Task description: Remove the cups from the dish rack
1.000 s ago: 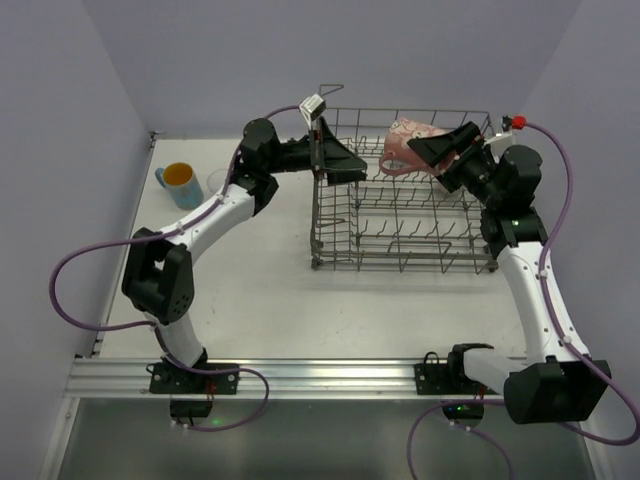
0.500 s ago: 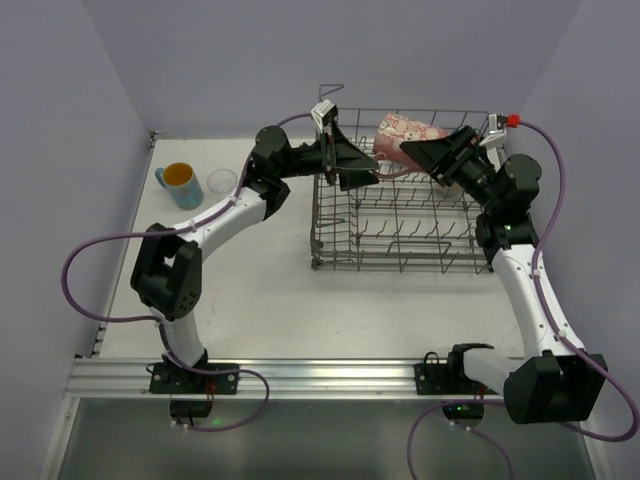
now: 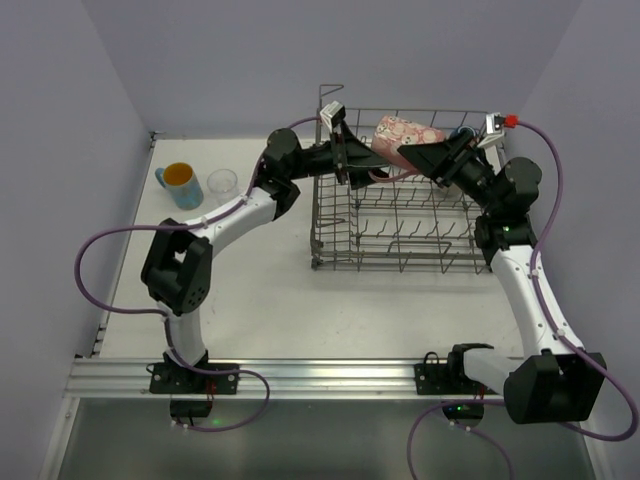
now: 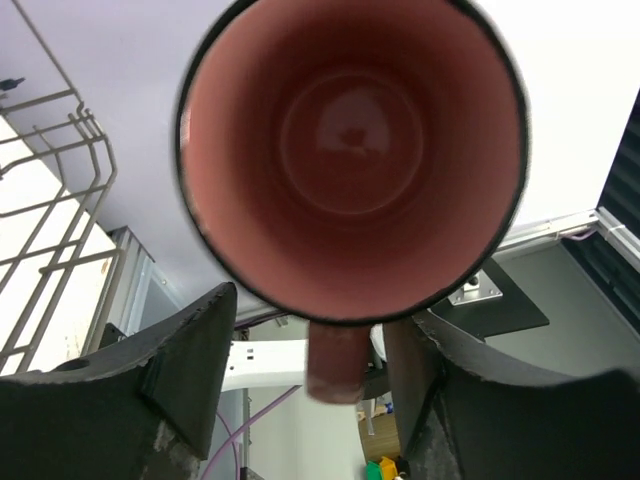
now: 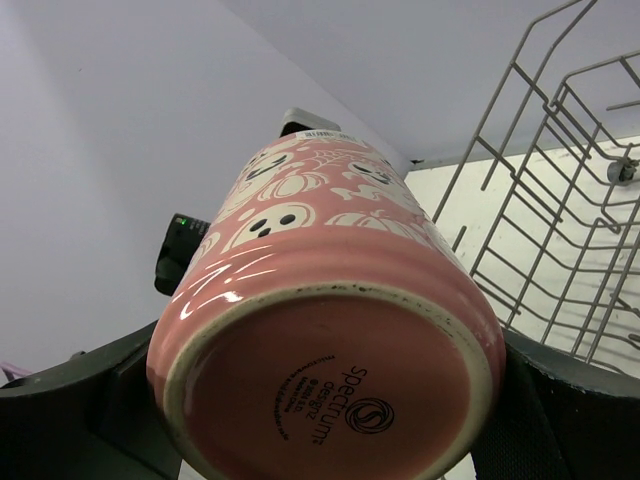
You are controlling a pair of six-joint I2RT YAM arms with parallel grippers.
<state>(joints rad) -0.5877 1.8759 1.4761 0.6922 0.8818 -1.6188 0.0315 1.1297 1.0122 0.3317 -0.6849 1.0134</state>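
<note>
Pink mug [image 3: 405, 130] w/ white ghost + pumpkin print is up in the air over the far side of the dish rack [image 3: 400, 268], lying roughly horizontal, base toward the R arm, mouth toward the L arm. R gripper [image 3: 412, 152] holds it at the base end. R wrist cam shows the mug's stamped bottom [image 5: 330, 300] filling the view w/ one finger on each side, jaws spread wide on the body. L gripper [image 3: 365, 168] sits right at the mug's open end. L wrist cam looks straight into the reddish inside [image 4: 350, 150]. The handle hangs down into the gap between the L fingers [image 4: 190, 370], rim just above them. Jaws are apart, w/ a gap visible beside the handle on one side; contact on the other side can't be told. Rack wires show at the edge of both wrist views.

Off to the L on the white table [image 3: 260, 300], well apart from the rack: light blue mug [image 3: 180, 183] w/ orange inside, upright, and a clear glass [image 3: 222, 182] just beside it.
</note>
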